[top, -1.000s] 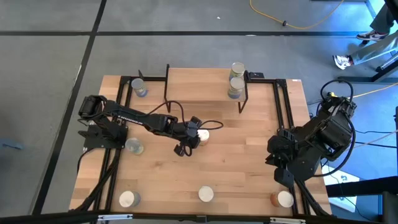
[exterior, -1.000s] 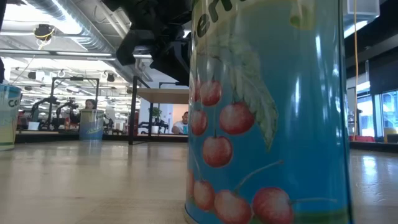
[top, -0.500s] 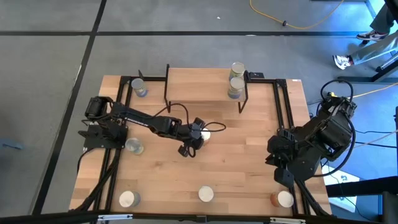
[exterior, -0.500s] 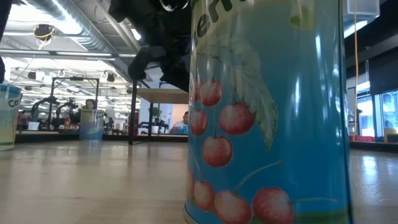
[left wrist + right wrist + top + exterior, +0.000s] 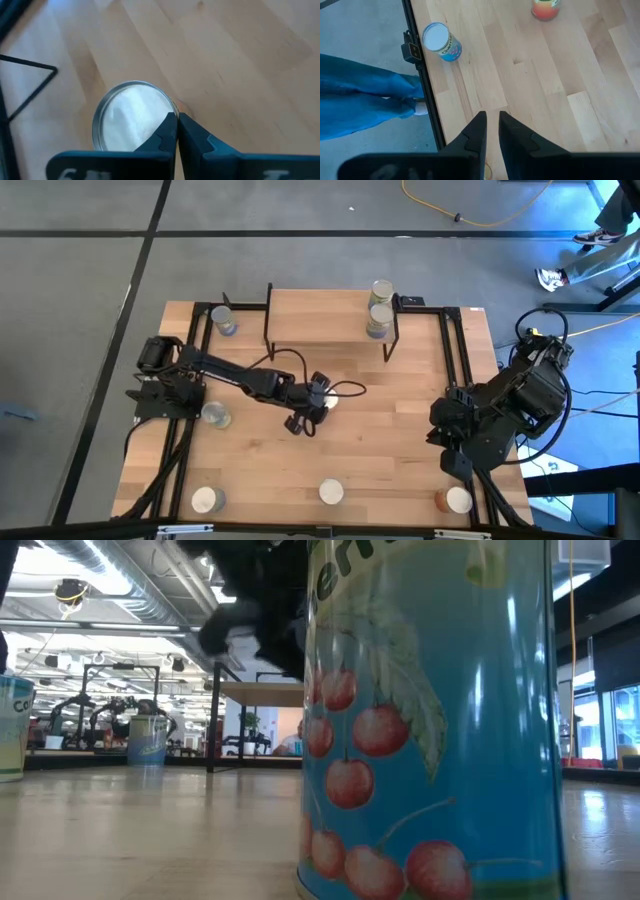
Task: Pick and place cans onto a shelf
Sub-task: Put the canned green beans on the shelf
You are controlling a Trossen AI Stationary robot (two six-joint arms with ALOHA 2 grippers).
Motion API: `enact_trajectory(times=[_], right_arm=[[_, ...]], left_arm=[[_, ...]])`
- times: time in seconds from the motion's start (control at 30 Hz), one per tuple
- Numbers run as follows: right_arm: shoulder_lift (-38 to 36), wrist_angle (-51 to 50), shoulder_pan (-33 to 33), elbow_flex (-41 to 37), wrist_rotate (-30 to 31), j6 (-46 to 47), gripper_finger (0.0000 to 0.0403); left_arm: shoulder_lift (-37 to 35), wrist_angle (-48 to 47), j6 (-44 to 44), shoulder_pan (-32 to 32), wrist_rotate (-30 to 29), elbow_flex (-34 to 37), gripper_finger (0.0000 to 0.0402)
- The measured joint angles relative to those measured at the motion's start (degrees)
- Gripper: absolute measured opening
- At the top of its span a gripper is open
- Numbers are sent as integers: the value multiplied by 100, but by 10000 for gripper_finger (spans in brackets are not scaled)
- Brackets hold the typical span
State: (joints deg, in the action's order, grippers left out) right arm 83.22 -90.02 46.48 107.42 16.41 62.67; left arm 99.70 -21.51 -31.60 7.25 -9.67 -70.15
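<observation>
Left gripper: my fingers clenched on nothing, tips over the edge of a can mid-table | shelf: two cans stacked at its right end | right gripper: parked near the table's right edge

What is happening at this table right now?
The left gripper is over a can in the middle of the table, its fingers shut together beside the can's top, not around it. Two cans already stand on the shelf. The right gripper waits at the table's right side, holding nothing.
</observation>
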Motion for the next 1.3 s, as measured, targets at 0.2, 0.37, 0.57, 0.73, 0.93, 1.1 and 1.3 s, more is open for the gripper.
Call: enact_trajectory(times=[0.2,0.37,0.57,0.73,0.93,1.1,1.3], right_arm=[[0,0,-2,0,3,-3,52],[0,0,0,0,6,-36,52],[0,0,0,0,26,-470,52],[0,0,-2,0,229,-627,52],[-2,0,-49,0,830,-602,52],[-2,0,-285,0,1232,-595,52],[-4,0,-723,0,1546,-599,52]], left_arm=[[-20,-1172,71,-45,-1,-1192,1],[-22,-1880,306,-227,-93,-2391,1],[-28,-2318,305,-642,-586,-3530,0],[-35,-2407,268,-1236,-548,-4179,0],[-35,-2263,256,-2123,473,-4461,0],[163,-2153,-170,-2761,825,-4459,0],[578,-2118,-591,-3350,1343,-4459,0]])
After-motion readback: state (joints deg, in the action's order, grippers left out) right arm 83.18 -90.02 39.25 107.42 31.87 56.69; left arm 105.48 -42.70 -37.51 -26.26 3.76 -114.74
